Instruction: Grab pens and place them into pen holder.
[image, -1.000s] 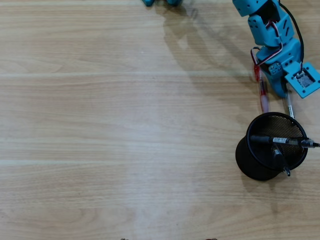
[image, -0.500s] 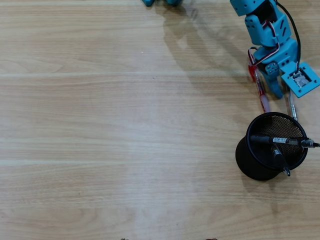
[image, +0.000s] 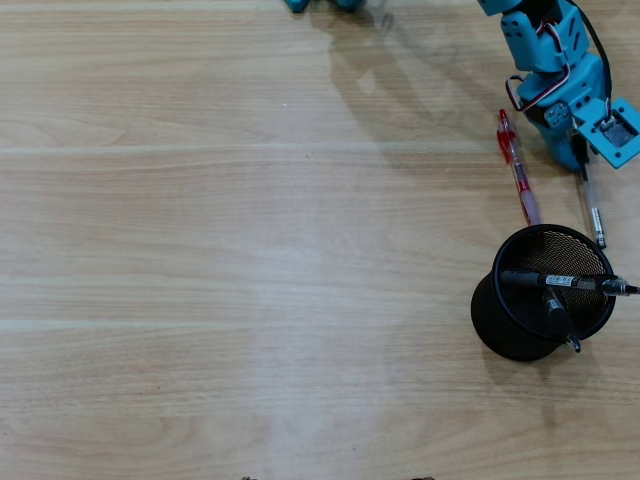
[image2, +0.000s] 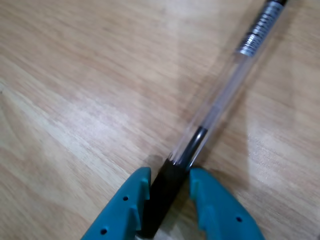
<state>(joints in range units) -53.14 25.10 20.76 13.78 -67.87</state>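
Going left to right in the overhead view, you had the red pen (image: 518, 172) lying loose on the table (image: 250, 250), untouched, then the clear pen (image: 590, 205) with your gripper (image2: 169, 186) clamped on its dark end, per the wrist view. So 2 were already in the pen holder (image: 505, 335), 2 left. One pen had a label, too blurry to read.
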